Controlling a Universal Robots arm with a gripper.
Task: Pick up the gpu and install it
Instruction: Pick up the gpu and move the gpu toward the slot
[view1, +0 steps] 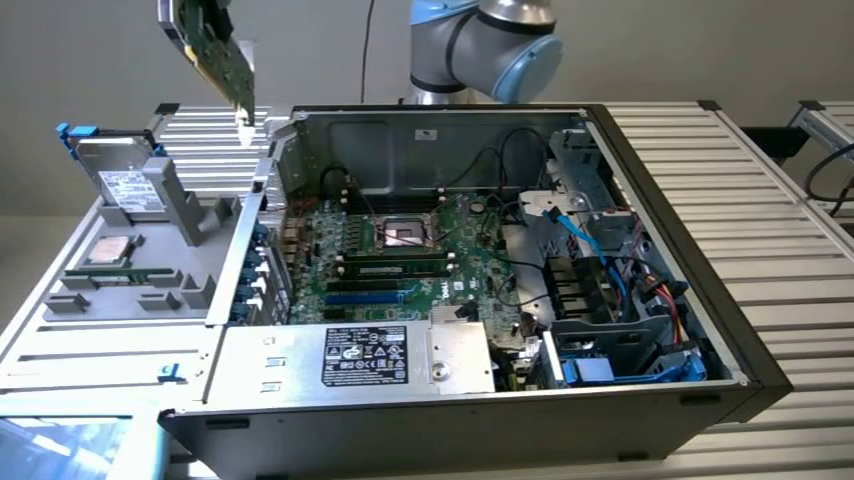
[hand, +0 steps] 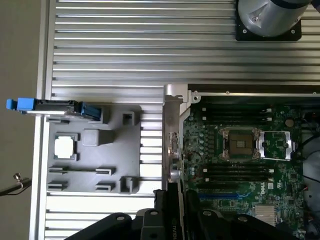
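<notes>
The gpu (view1: 214, 42) is held in the air at the upper left of the exterior frame, over the edge of the open computer case (view1: 400, 150). It is clamped edge-on in the partly closed gripper (hand: 176, 202). It is judged light, stiff and fragile, best taken by its cooler.

The gpu (view1: 214, 45) was cut off by the exterior view's top edge, so its upper part lay outside the picture. The arm (view1: 481, 45) was cropped there too. In the wrist view the claw (hand: 175, 197), clamped on the gpu, ran off the picture's edge. The gpu showed edge-on there, with its faces hidden. The label (view1: 367, 355) on the silver box (view1: 267, 365) was too small to read. That box hid the near part of the motherboard (view1: 400, 250).
</notes>
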